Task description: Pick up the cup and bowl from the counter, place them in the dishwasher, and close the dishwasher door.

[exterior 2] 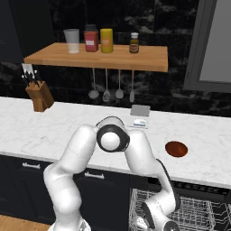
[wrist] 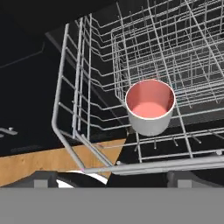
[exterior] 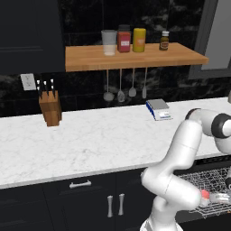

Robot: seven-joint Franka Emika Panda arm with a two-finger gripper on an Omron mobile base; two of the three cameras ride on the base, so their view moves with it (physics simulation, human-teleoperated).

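Fingers (wrist: 111, 177) spread wide, holding nothing, above the cup (wrist: 150, 107) standing upright in the dishwasher rack (wrist: 74, 109).

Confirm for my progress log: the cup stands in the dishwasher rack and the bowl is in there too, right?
Half right. The cup stands upright in the rack, as the hand view shows, but the bowl sits on the counter, per the right base view.

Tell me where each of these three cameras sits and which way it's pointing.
Left base view: behind the arm's left, facing the counter and wooden shelf; the arm rises at lower right.
Right base view: behind its right, same counter and shelf, plus the bowl; the arm bends down to the dishwasher.
Hand view: on the hand, looking down at the cup standing in the wire rack.
Both base views share the knife block and scale.
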